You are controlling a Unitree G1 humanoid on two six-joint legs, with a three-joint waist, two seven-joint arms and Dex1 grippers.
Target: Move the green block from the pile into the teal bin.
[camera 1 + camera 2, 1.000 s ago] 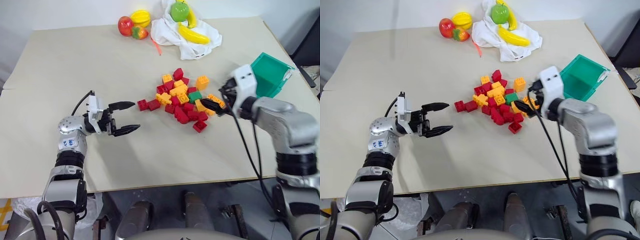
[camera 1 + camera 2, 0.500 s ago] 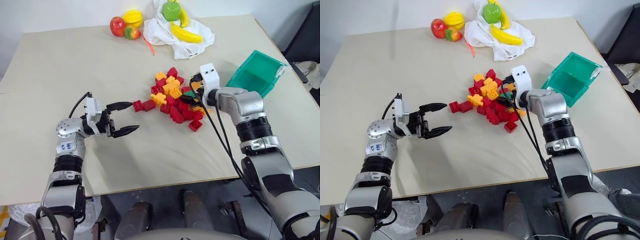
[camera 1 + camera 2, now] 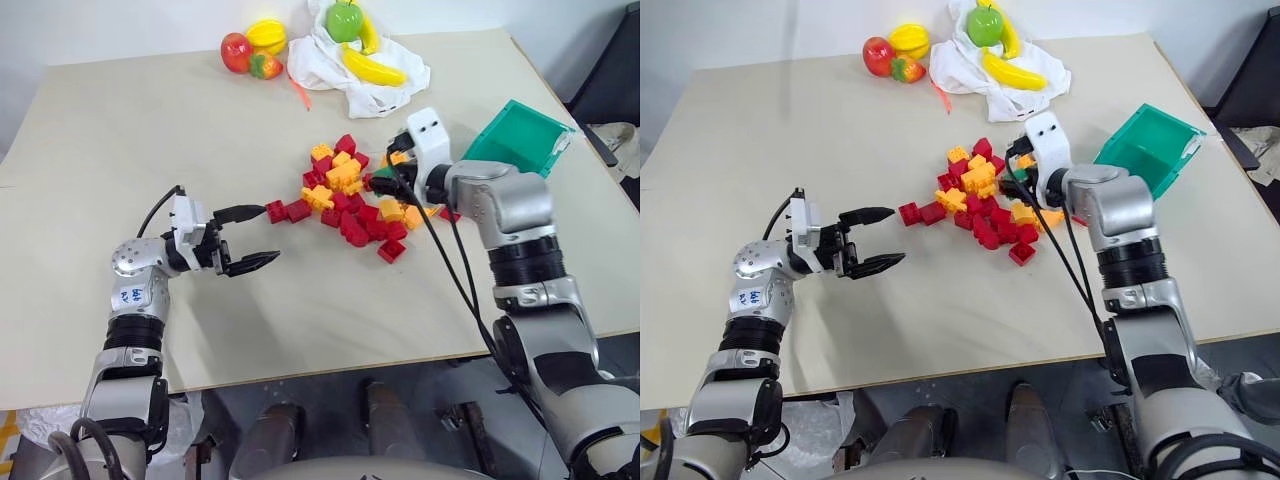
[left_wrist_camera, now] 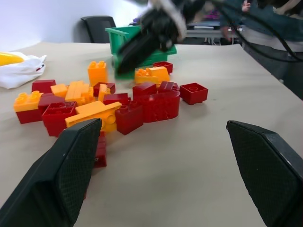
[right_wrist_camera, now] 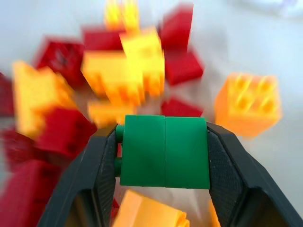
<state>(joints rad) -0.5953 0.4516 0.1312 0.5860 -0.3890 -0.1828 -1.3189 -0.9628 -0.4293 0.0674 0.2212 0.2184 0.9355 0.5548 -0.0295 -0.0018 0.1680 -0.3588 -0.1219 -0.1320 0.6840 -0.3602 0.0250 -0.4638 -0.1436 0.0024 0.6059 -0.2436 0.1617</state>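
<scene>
Green block [image 5: 164, 152] clamped between the two black fingers [image 5: 97, 175] of the right gripper [image 5: 163, 156], one finger pressed flat on each side (studs poking out toward one finger). Held over the pile [image 3: 352, 199] at its 3 o'clock edge, with red and orange bricks beneath and around. In the left eye view, seen as a small dark green spot at the right gripper's tip [image 3: 381, 184]. Just beyond the right wrist, at about 2 o'clock from the pile, the teal bin [image 3: 520, 138], white label at its far corner. Left gripper [image 3: 246, 238] at 9 o'clock from the pile, level above the beige table [image 3: 150, 130], fingers [image 4: 71, 165] spread wide apart and holding nothing; nearest red bricks just off its upper fingertip. At 12 o'clock, far edge of the table: white cloth [image 3: 350, 75] bearing a banana [image 3: 372, 70] and a green apple [image 3: 343, 21]. Left of the cloth, a cluster of red and yellow toy fruit [image 3: 251, 50].
</scene>
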